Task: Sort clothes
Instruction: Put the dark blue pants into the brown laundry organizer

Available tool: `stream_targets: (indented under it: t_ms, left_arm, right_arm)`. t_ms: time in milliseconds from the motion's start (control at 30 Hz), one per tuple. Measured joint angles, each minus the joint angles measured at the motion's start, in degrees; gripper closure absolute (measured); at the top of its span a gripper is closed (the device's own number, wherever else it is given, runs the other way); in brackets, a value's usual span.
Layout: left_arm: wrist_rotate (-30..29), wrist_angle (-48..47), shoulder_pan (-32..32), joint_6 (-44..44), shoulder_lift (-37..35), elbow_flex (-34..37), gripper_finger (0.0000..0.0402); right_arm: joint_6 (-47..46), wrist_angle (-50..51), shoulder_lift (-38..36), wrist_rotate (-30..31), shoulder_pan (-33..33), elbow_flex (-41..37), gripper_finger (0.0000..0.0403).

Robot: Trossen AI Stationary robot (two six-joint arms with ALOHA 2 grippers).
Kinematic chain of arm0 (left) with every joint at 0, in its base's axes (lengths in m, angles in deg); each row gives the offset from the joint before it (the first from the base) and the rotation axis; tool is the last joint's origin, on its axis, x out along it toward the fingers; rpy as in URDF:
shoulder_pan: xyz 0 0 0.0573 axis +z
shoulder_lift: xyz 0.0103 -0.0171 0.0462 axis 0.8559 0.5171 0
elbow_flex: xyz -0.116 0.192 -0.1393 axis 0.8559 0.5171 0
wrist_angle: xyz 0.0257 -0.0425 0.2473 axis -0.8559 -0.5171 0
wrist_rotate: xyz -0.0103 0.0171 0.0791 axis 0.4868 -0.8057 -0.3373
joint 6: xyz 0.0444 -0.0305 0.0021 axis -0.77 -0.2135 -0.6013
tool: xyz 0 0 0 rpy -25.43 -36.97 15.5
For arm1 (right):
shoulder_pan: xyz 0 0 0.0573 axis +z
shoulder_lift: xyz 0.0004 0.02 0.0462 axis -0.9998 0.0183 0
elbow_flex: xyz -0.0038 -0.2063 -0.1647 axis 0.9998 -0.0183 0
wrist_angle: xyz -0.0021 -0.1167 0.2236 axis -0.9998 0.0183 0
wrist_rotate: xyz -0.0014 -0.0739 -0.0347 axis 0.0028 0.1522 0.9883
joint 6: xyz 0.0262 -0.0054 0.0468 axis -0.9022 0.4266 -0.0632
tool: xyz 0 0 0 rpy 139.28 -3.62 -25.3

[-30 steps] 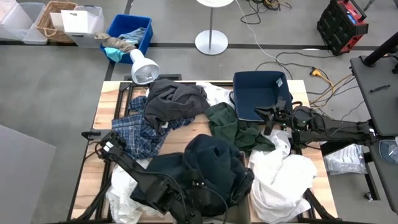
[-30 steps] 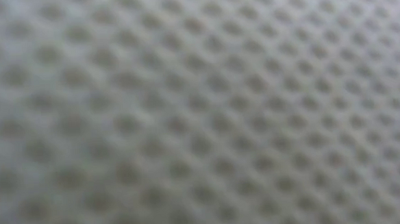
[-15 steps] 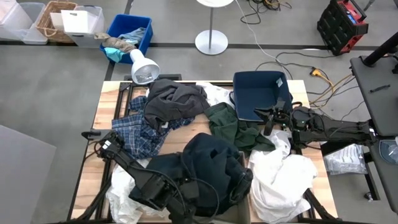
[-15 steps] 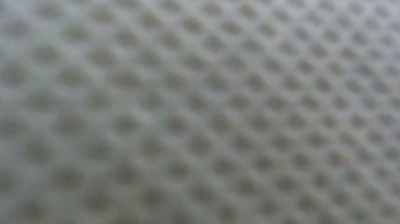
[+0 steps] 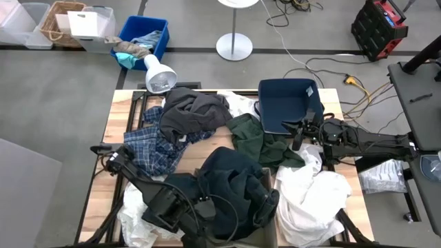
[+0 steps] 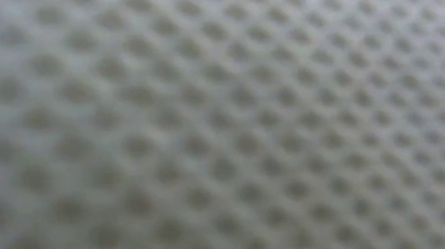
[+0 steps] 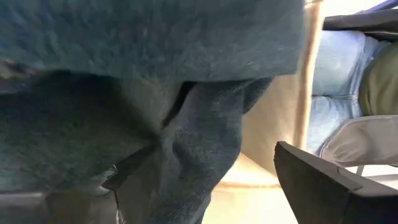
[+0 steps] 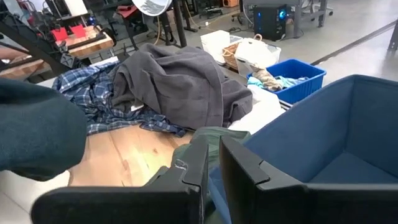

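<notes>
Clothes lie in heaps on the wooden table [image 5: 110, 124]: a blue-and-white plaid shirt [image 5: 148, 148], a charcoal grey garment [image 5: 193, 114], a dark green one [image 5: 258, 141], white ones [image 5: 310, 200] and a black one [image 5: 234, 182]. My left arm [image 5: 196, 207] reaches into the black heap from the near left. Its gripper [image 7: 199, 162] is open among the folds, only its fingertips hidden from above. My right gripper [image 8: 213, 163] is shut and held level above the green garment [image 8: 208, 134], beside a dark blue bin [image 5: 286, 103]. White mesh cloth [image 6: 222, 124] fills the whole low view. My left gripper has a fold of the black garment [image 7: 205, 137] hanging in the gap between its open fingers. The cloth lies over one finger [image 7: 127, 180]; the other finger [image 7: 329, 186] stands clear of it. The fingers slant down into the heap, which lies in and over a beige bin.
A lamp head [image 5: 160, 76] hangs over the table's far left corner. On the floor beyond it stand a blue crate with rags [image 5: 145, 38], a wicker basket [image 5: 58, 21] and clear boxes [image 5: 93, 27]. Cables [image 5: 344, 79] and a red-and-black toolbox [image 5: 382, 27] lie to the far right.
My left arm's wrist has drawn back toward the table's left edge and turned. The black garment has stayed in and over the beige bin; its near left part has slumped into looser folds. My right arm has kept still.
</notes>
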Motion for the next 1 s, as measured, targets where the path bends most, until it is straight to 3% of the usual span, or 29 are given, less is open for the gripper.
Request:
stream_targets:
  t_ms: [200,433,500,667,833,1000]
  left_arm:
    - [-6.31,0.77,0.1,-3.69,-2.49,0.0,0.0118]
    - [-31.98,3.85,1.12,-20.17,-4.21,-0.02,0.0127]
    - [-35.77,3.57,2.3,-23.61,-4.29,0.02,0.0137]
    - [-34.98,4.24,5.76,-28.78,-2.81,0.09,0.0197]
    - [-28.23,5.18,8.4,-31.82,1.22,0.43,0.0294]
    - [-27.55,8.05,8.66,-34.87,4.65,0.55,0.0388]
  right_arm:
    - [-0.33,0.12,0.0,-0.01,0.0,-0.01,0.0369]
    - [-0.41,0.37,0.02,-1.67,0.0,-0.04,0.0369]
    - [-0.41,0.5,0.02,-2.38,0.0,-0.04,0.0369]
    - [-0.37,1.05,0.02,-2.46,0.0,-0.04,0.0369]
    - [-0.45,1.48,0.02,-2.64,0.0,-0.04,0.0369]
    - [-1.46,2.78,0.02,-2.7,0.0,-0.07,0.0369]
